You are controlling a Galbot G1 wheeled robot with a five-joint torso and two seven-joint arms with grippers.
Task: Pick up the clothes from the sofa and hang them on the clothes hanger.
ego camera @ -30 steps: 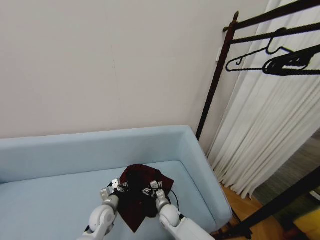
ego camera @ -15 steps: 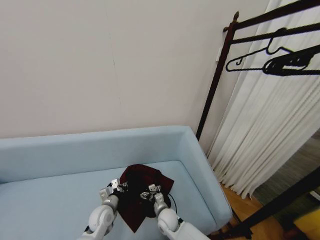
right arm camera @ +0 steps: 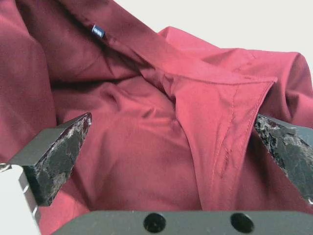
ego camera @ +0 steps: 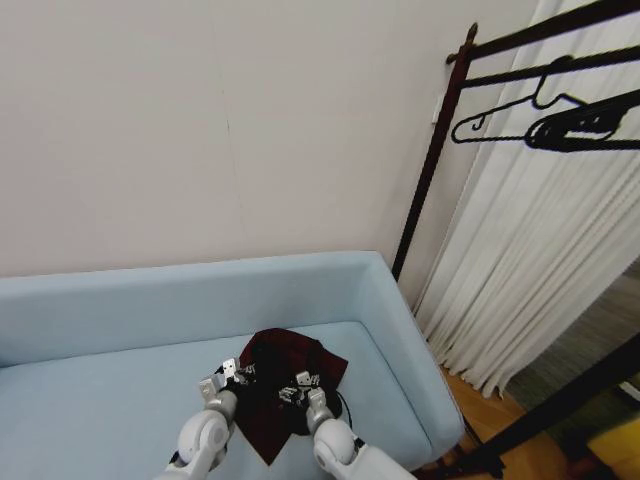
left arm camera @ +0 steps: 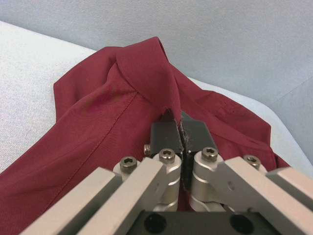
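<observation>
Left wrist view has the left gripper point(left arm camera: 180, 128) with its jaws pressed together on a raised ridge of the dark red shirt point(left arm camera: 112, 103). The cloth tents up out of the pinch, while the rest lies slack on the pale blue sofa point(left arm camera: 34, 58) around and beyond the jaws. That pinch looks meant to secure one side of the garment so it lifts without slipping. Beside it, the right gripper point(right arm camera: 173, 129) has its jaws spread wide with nothing caught, straddling a folded collar edge lying between them; a small label point(right arm camera: 98, 31) sits farther beyond. The wide spread likely leaves room to close on that fold for a second hold. In the head view the black hanger point(ego camera: 580, 128) on the dark rack point(ego camera: 432, 160) is well apart, up and to the right of the jaws, so I judge the pickup unfinished
</observation>
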